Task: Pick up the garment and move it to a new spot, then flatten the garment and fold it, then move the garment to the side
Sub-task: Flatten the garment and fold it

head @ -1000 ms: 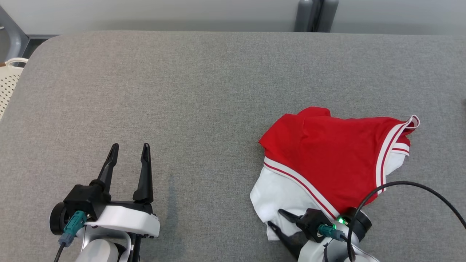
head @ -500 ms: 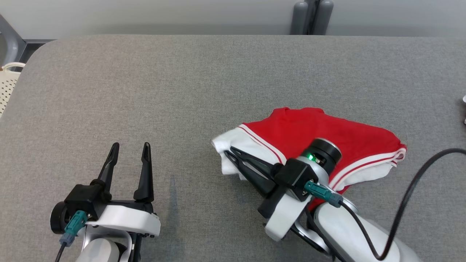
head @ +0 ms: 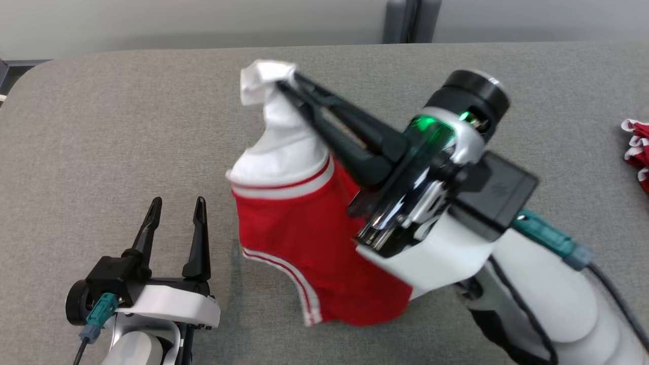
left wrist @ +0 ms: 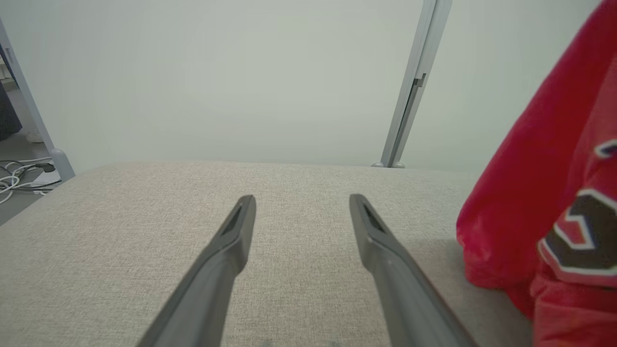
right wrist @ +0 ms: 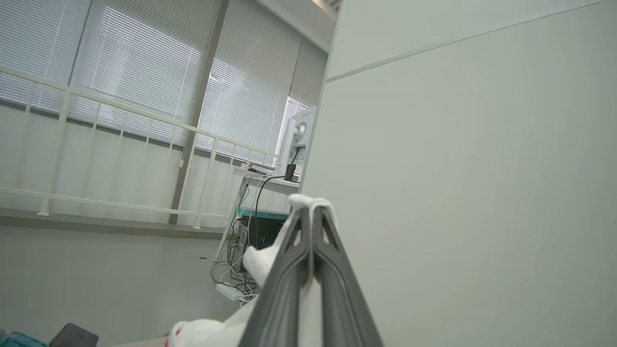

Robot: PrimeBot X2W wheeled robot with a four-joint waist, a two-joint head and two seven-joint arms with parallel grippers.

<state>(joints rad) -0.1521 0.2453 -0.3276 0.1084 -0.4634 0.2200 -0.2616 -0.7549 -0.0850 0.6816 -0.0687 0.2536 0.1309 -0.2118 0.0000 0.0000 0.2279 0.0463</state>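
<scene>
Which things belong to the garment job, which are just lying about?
Job: red-and-white fabric garment, right gripper gripping it, open left gripper, grey fabric table.
Lying about: crumpled red-and-white cloth at right edge, grey upright post.

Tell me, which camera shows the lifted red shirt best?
The head view: nearly the whole shirt hangs from the right gripper. The left wrist view catches a red side; the right wrist view, a pinched white corner.

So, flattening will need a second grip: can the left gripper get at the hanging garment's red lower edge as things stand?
Probably yes. The left gripper is open, with only table between it and the garment, whose red hem hangs to its right. The right gripper pinches the white end, higher up.
</scene>
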